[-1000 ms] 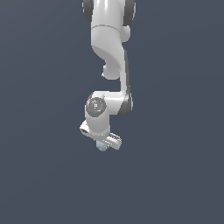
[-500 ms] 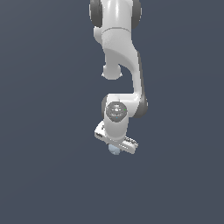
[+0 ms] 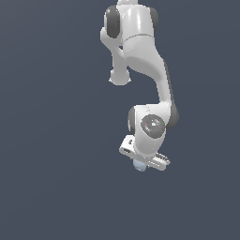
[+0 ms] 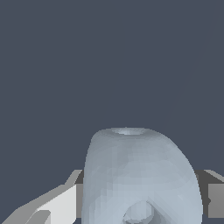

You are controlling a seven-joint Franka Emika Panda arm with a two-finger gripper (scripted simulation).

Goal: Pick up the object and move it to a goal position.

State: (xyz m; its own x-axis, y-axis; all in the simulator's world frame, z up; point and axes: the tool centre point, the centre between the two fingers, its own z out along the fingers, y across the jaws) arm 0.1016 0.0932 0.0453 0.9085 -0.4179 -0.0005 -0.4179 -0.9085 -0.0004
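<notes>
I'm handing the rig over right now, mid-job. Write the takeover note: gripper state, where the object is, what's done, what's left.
Gripper: shut on the object, fingers either side of it in the wrist view.
Object: the pale blue-grey ball sits between the fingers; in the exterior view only a small part of it shows below the gripper.
Done: the grasp.
Left: carry it to the goal and hold it there. No goal marker shows in either view, so I cannot say how far off it is.

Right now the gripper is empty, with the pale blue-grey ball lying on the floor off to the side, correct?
Not empty. The wrist view shows the pale blue-grey ball sitting between the fingers of the gripper; the exterior view shows it tucked under the gripper, not off to the side.
</notes>
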